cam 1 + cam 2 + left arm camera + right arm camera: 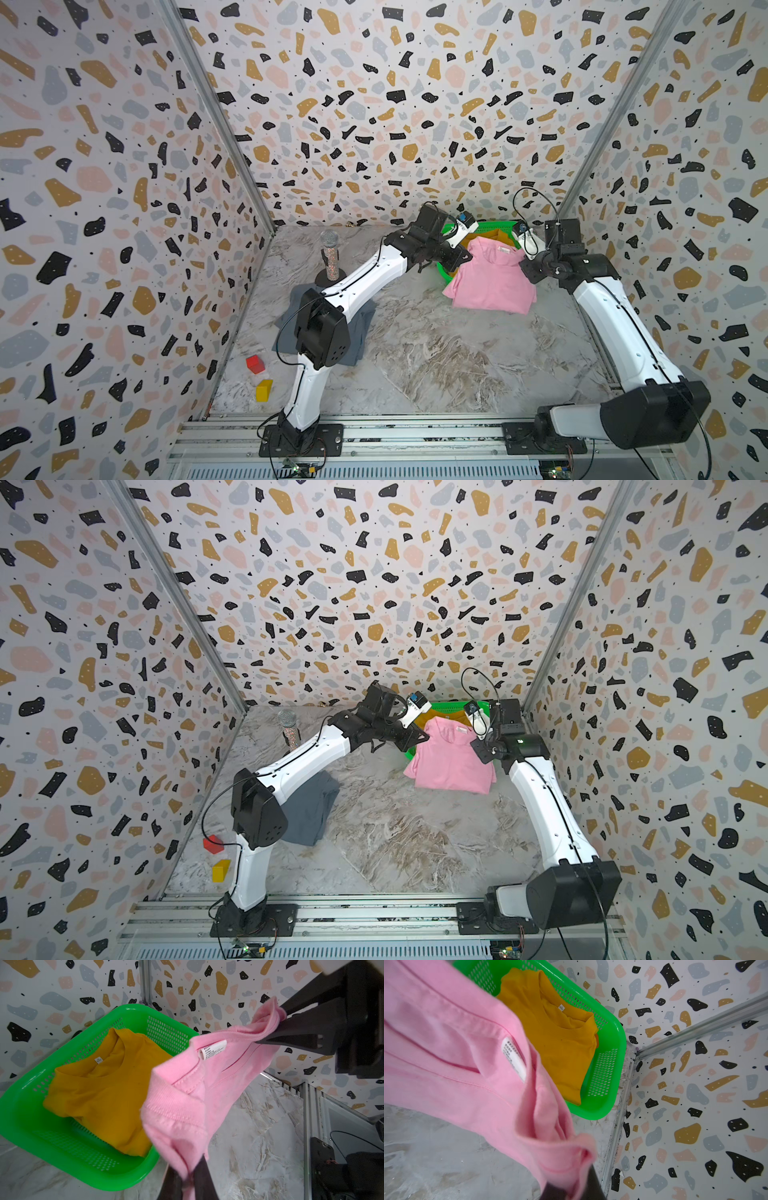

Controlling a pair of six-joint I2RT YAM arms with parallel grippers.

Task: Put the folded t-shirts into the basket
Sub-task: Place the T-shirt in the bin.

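We judge the step in hand to be the carry of the pink t-shirt toward the basket. Both arms share it: the left gripper has its jaws pressed together on one corner of the collar end, and the right gripper pinches the opposite corner, so the cloth hangs between them. In both top views the shirt sits just in front of the basket, its upper edge overlapping the near rim while the rest slopes down toward the table. We cannot quite tell whether the lower hem is clear of the marble or dragging on it. The mustard t-shirt already lies flat inside the basket, filling most of its floor. The grey-blue t-shirt waits on the table under the left arm, well apart from the basket.

The next move, we think, calls for both grippers to travel together over the basket, high enough for the trailing hem to pass the near rim, then release at once onto the mustard one.
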